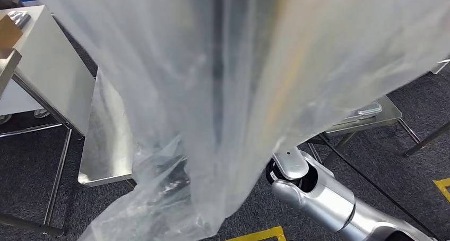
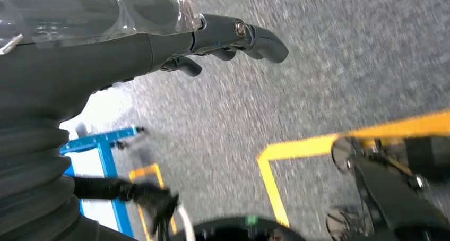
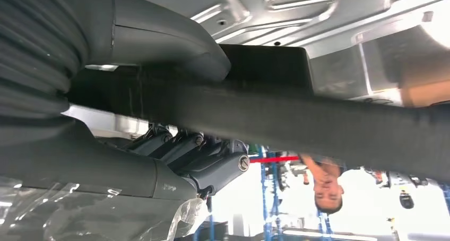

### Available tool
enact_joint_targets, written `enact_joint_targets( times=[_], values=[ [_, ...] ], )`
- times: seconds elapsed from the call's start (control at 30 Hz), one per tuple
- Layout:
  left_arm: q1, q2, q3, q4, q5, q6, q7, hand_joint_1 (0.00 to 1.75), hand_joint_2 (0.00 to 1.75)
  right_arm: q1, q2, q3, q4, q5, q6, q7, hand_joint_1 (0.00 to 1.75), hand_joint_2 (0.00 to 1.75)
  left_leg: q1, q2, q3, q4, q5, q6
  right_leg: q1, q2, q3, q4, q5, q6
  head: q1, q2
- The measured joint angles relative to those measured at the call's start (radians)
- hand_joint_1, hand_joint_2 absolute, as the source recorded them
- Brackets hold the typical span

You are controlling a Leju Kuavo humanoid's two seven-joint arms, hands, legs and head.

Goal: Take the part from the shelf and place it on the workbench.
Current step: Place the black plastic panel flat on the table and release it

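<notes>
Clear plastic film point(image 1: 223, 92) drapes across most of the head view, hanging from the top edge down to the bottom left, with a dark long shape showing faintly through its middle. Behind it stand a steel bench point(image 1: 106, 140) on thin legs and, to the right, a second steel table point(image 1: 377, 116); grey carpet with yellow tape point(image 1: 260, 234) lies below. The silver right arm point(image 1: 323, 193) rises from the lower right and goes in under the film.

The right wrist view gives what the head view hides: the right hand point(image 3: 159, 145) is wrapped round a long dark part point(image 3: 297, 119), thumb over one side and dark fingers point(image 3: 212, 161) curled against the other. The part runs on across the frame, crinkled film beside the hand. Pressed steel panels lie beyond it, and a person stands far off.

The left wrist view looks down at carpet and yellow tape. The left hand point(image 2: 159, 44) has film lying over its back, its fingers point(image 2: 254, 36) partly curled; it grips nothing.
</notes>
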Motion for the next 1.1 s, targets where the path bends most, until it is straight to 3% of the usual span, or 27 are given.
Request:
enact_joint_targets(
  times=[0.03,0.07,0.1,0.17,0.23,0.33,0.4,0.5,0.53,0.57,0.6,0.67,0.73,0.8,0.9,0.93,1.03,1.07,1.1],
  values=[
    [0.000,0.000,0.000,0.000,0.000,0.000,0.000,0.00,1.75,0.002,0.000,0.003,0.001,0.000,0.000,0.000,1.75,1.75,-0.001,-0.006,0.003,0.000,-0.003,0.002,0.001,0.001,-0.029,0.039,-0.001,0.000,0.000,0.000],
    [0.001,0.000,0.000,0.000,0.000,0.000,0.000,0.00,1.75,0.003,-0.001,0.005,0.002,0.000,0.000,0.000,1.75,1.75,-0.001,-0.011,0.008,0.000,-0.007,0.003,0.001,0.002,-0.040,0.038,0.019,0.000,0.000,0.000],
    [0.002,-0.001,0.000,0.000,0.000,0.000,0.000,0.00,1.75,0.004,-0.001,0.007,0.003,0.000,0.000,0.000,1.75,1.75,-0.001,-0.018,0.014,0.001,-0.011,0.002,0.001,0.002,-0.031,-0.001,0.056,-0.002,0.000,0.000],
    [0.003,-0.001,0.000,0.000,0.000,0.000,0.000,0.00,1.75,0.003,-0.001,0.008,0.003,0.000,0.000,0.000,1.75,1.75,-0.003,-0.028,0.026,0.004,-0.023,-0.005,0.001,0.008,0.022,-0.141,0.138,-0.006,0.001,0.000],
    [0.002,0.000,0.000,0.000,0.000,0.000,0.000,0.00,1.75,0.001,-0.001,0.009,0.003,0.001,0.000,0.000,1.75,1.75,-0.006,-0.033,0.027,0.008,-0.033,-0.014,0.003,0.016,0.058,-0.233,0.172,-0.013,0.001,0.000],
    [0.003,0.000,0.000,0.000,0.000,0.000,0.000,0.00,1.75,0.000,-0.001,0.011,0.003,0.001,0.000,0.000,1.75,1.75,-0.004,-0.031,0.025,0.011,-0.042,-0.028,0.005,0.017,0.062,-0.249,0.168,-0.027,0.002,0.000],
    [0.003,0.001,0.000,0.000,0.000,0.000,0.000,0.00,1.75,-0.001,0.000,0.011,0.003,0.001,0.000,0.000,1.75,1.75,-0.001,-0.019,0.004,0.060,-0.071,-0.042,-0.001,0.015,0.067,-0.252,0.166,-0.037,-0.001,0.000],
    [0.000,0.001,0.000,0.000,0.000,0.000,0.000,0.00,1.75,-0.001,0.000,0.013,0.004,0.002,0.000,0.000,1.75,1.75,0.010,-0.004,-0.103,0.259,-0.150,-0.061,-0.003,0.011,0.072,-0.252,0.160,-0.044,-0.005,0.000],
    [0.000,0.001,0.000,0.000,0.000,0.000,0.000,0.00,1.75,0.000,0.000,0.013,0.004,0.002,0.000,0.000,1.75,1.75,0.013,-0.003,-0.133,0.306,-0.159,-0.064,-0.003,0.011,0.074,-0.252,0.157,-0.044,-0.005,0.000],
    [0.000,0.001,0.000,0.000,0.000,0.000,0.000,0.00,1.75,0.000,0.000,0.014,0.004,0.002,0.000,0.000,1.75,1.75,0.016,-0.002,-0.147,0.319,-0.151,-0.067,-0.004,0.010,0.077,-0.252,0.154,-0.042,-0.006,0.000],
    [0.000,0.001,0.000,0.000,0.000,0.000,0.001,0.00,1.75,0.001,0.000,0.014,0.004,0.002,0.000,0.000,1.75,1.75,0.018,-0.001,-0.138,0.287,-0.122,-0.068,-0.005,0.010,0.082,-0.252,0.151,-0.040,-0.006,0.000],
    [0.001,0.001,0.000,0.000,0.000,0.000,0.002,0.00,1.75,0.001,0.000,0.015,0.004,0.002,0.000,0.000,1.75,1.75,0.019,0.006,-0.074,0.140,-0.044,-0.064,-0.006,0.010,0.096,-0.252,0.143,-0.033,-0.006,0.000],
    [0.000,0.001,0.000,0.000,0.000,0.000,0.002,0.00,1.75,0.000,0.000,0.015,0.004,0.002,0.000,0.000,1.75,1.75,0.012,0.012,-0.026,0.031,-0.003,-0.054,-0.004,0.009,0.105,-0.254,0.136,-0.023,-0.007,0.000],
    [0.000,0.001,0.000,0.000,0.000,0.000,0.000,0.00,1.75,-0.001,0.000,0.015,0.004,0.002,0.000,0.000,1.75,1.75,0.003,0.012,-0.019,0.014,-0.004,-0.041,-0.003,0.009,0.109,-0.258,0.132,-0.010,-0.007,0.000],
    [0.002,0.001,0.000,0.000,0.000,0.000,-0.003,0.00,1.75,-0.001,-0.001,0.014,0.004,0.002,-0.001,0.000,1.75,1.75,0.007,0.008,-0.006,0.001,-0.001,-0.018,-0.006,0.007,0.104,-0.233,0.111,0.005,-0.005,0.000],
    [0.002,0.001,0.000,0.000,0.000,0.001,-0.003,0.00,1.75,0.000,-0.001,0.014,0.004,0.001,-0.001,0.001,1.75,1.75,0.009,0.008,0.000,-0.004,0.000,-0.012,-0.006,0.008,0.084,-0.187,0.086,0.006,-0.004,0.000],
    [0.001,0.001,0.000,0.000,0.000,0.002,-0.003,0.00,1.75,0.006,-0.004,0.014,0.005,0.000,-0.001,0.002,1.75,1.75,0.004,0.007,0.009,-0.004,-0.007,0.001,-0.003,0.008,-0.025,0.017,0.007,0.007,-0.002,0.000],
    [0.002,0.000,0.000,0.000,0.000,0.001,-0.003,0.00,1.75,0.010,-0.005,0.014,0.005,0.000,-0.001,0.003,1.75,1.75,0.002,0.005,0.012,-0.004,-0.011,0.002,-0.002,0.008,-0.046,0.045,0.009,0.006,-0.002,0.000],
    [0.003,0.000,0.000,0.000,0.000,0.001,-0.002,0.00,1.75,0.012,-0.006,0.014,0.006,0.000,-0.001,0.005,1.75,1.75,0.000,0.003,0.017,-0.003,-0.014,0.002,-0.001,0.008,-0.046,0.028,0.033,0.004,-0.002,0.000]
  ],
)
